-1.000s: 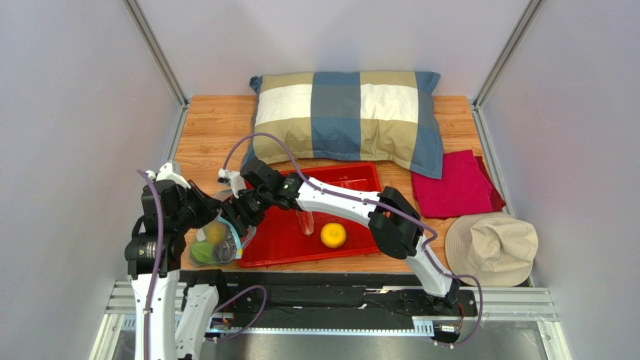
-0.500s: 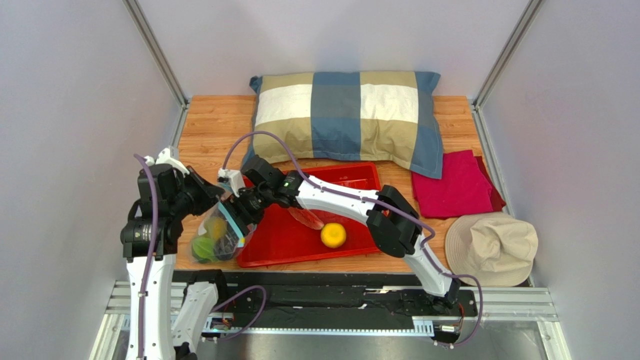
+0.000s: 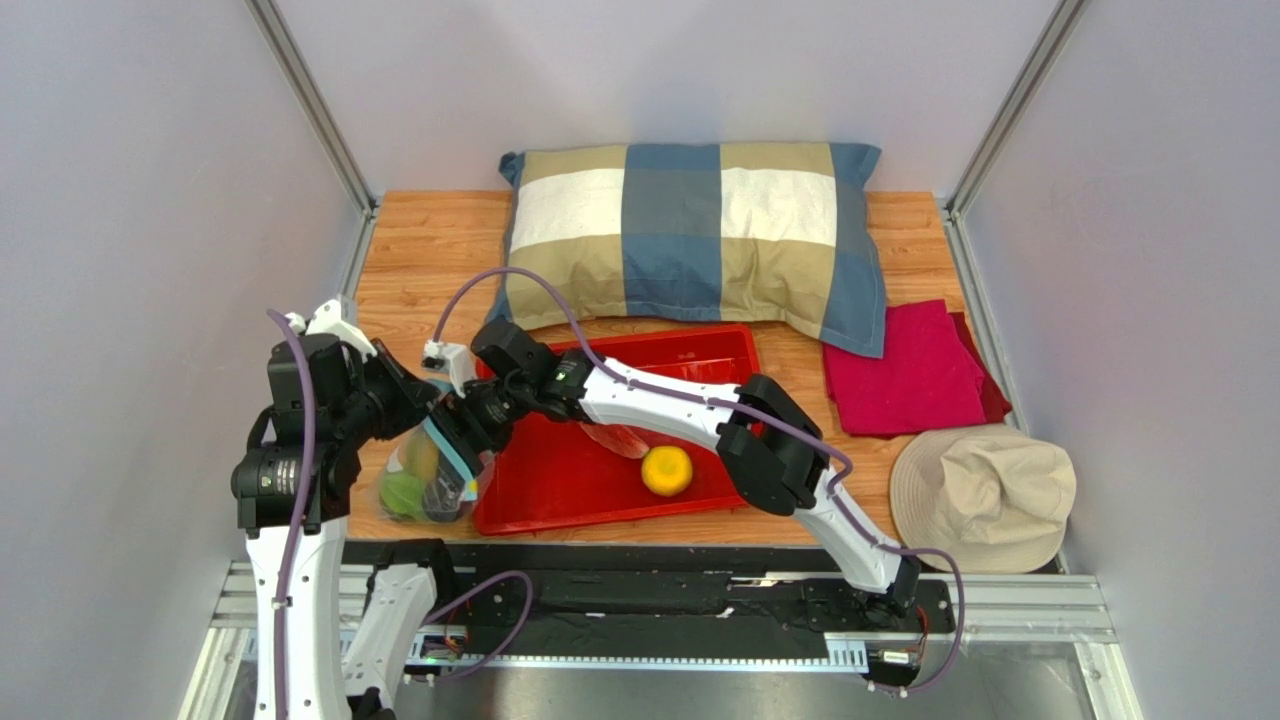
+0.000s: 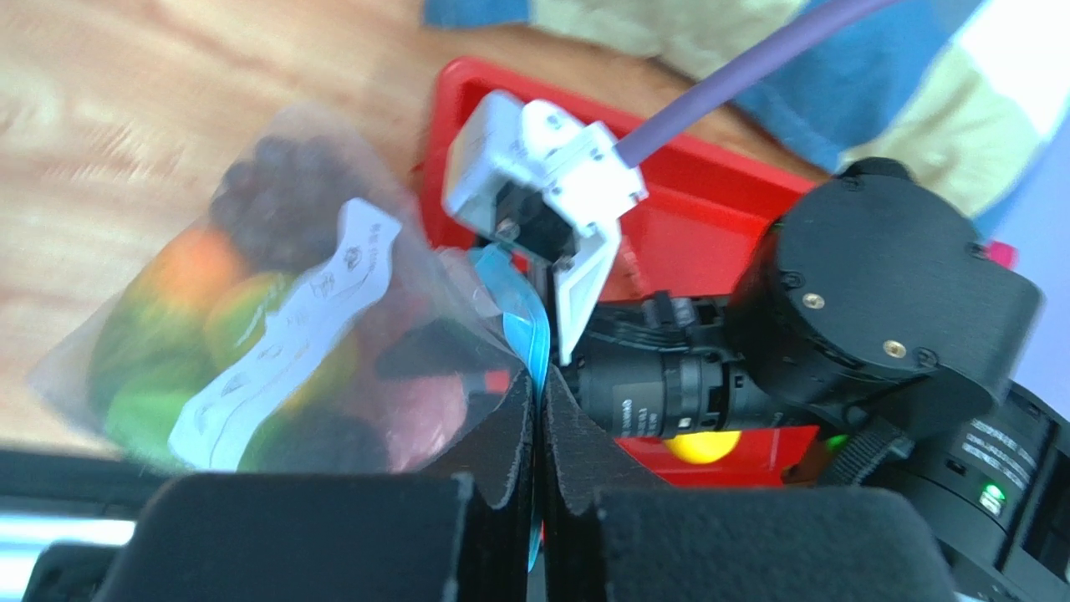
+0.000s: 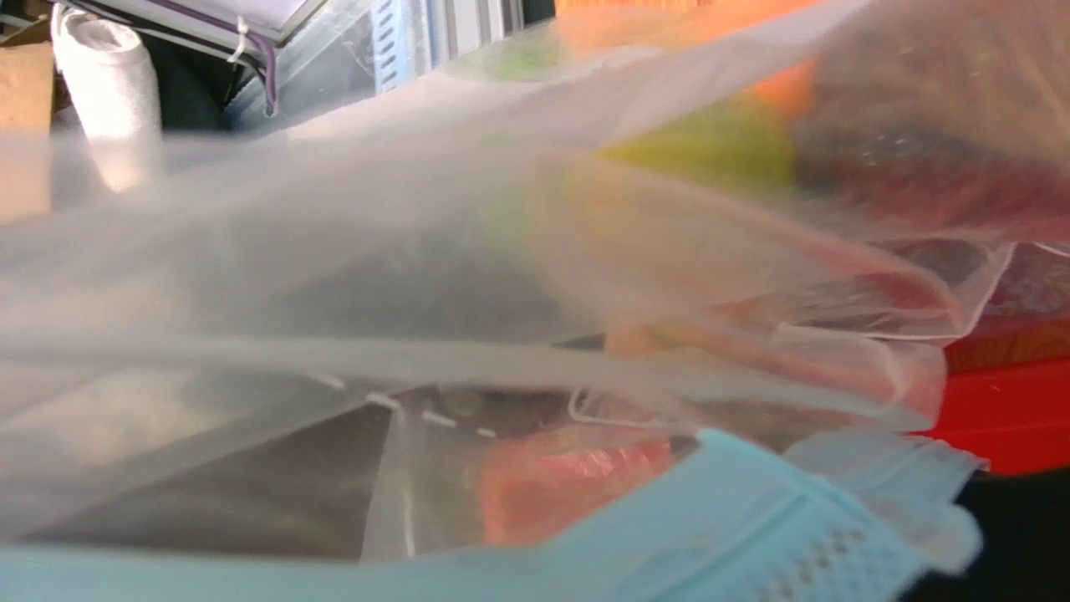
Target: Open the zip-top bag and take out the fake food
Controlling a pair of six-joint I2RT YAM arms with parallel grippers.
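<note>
Zip-top bag (image 3: 425, 477) sits at the near-left corner of the bench (image 3: 428, 248), just left of the red tray (image 3: 559, 483) and touching its left rim. The left gripper (image 4: 539, 399) has its dark padded fingers pressed together on the blue-green zip strip (image 4: 515, 314), pinching one lip of the bag. The right gripper (image 3: 460, 431) reaches across the tray's left end to the bag mouth. Its wrist view is filled with plastic and no fingers show, so I cannot tell how its jaws stand.

The bag is clear, crinkly film with a white printed label. The fake food (image 4: 151, 364) inside shows as green, orange and dark rounded lumps. Out in the tray lie a round yellow citrus (image 3: 666, 470) and a flat pink-red meat slice (image 3: 616, 440), close together and near the front rim.

The right arm's body and its purple cable (image 3: 511, 285) crowd the space over the bag opening. A soft plaid pillow (image 3: 699, 233) lies along the far edge. A folded red cloth (image 3: 909, 368) is at the right edge, with a beige floppy hat (image 3: 981, 495) at the near-right corner. The bench is wood-grain and the tray is glossy plastic.
</note>
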